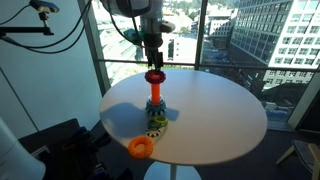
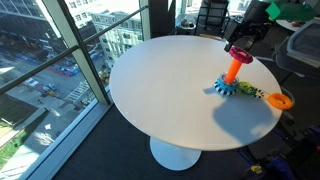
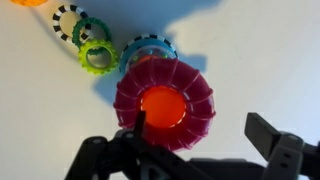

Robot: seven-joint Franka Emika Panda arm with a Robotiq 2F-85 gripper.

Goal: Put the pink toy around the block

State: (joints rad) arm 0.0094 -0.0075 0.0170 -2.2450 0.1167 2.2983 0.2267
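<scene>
The pink toy (image 3: 197,100), a ridged magenta ring, sits around the top of the block (image 3: 163,108), an upright orange-red peg on a round blue base (image 3: 150,48). In both exterior views the ring (image 1: 153,76) (image 2: 238,53) is high on the peg (image 1: 154,93) (image 2: 232,70). My gripper (image 3: 200,135) hangs straight above it (image 1: 152,64) (image 2: 243,42). Its fingers are spread. One fingertip lies over the ring's inner edge, and the other stands well clear of its outer rim.
A yellow-green ring (image 3: 97,55) and a black-and-white ring (image 3: 68,20) lie beside the base. A larger orange ring (image 1: 140,147) (image 2: 279,100) lies near the rim of the round white table (image 1: 215,125). Tall windows stand close behind.
</scene>
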